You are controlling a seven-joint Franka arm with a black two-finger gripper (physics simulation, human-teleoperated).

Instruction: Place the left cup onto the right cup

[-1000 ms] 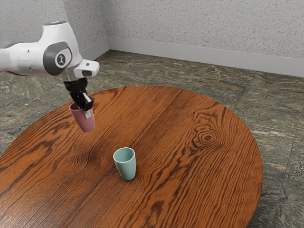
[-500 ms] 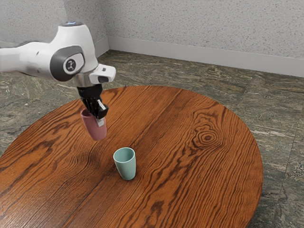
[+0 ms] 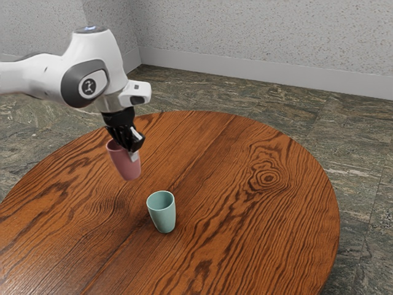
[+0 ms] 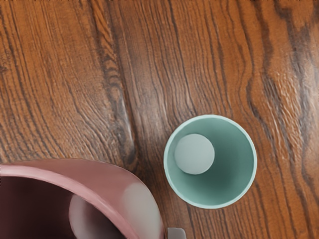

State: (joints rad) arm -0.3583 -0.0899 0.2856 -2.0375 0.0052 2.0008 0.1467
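The round wooden table (image 3: 264,203) leaves wide bare room, its edges well clear of the work. My gripper (image 3: 130,146) is clamped on the pink cup (image 3: 126,165) by its wall, holding it tilted in the air near the teal cup (image 3: 161,211), which stands upright well in from the table's edges. I should level the pink cup, centre it over the teal rim, then lower straight.

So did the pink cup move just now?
Yes. The pink cup moved toward the exterior view's right, nearer the green cup, which stayed put.
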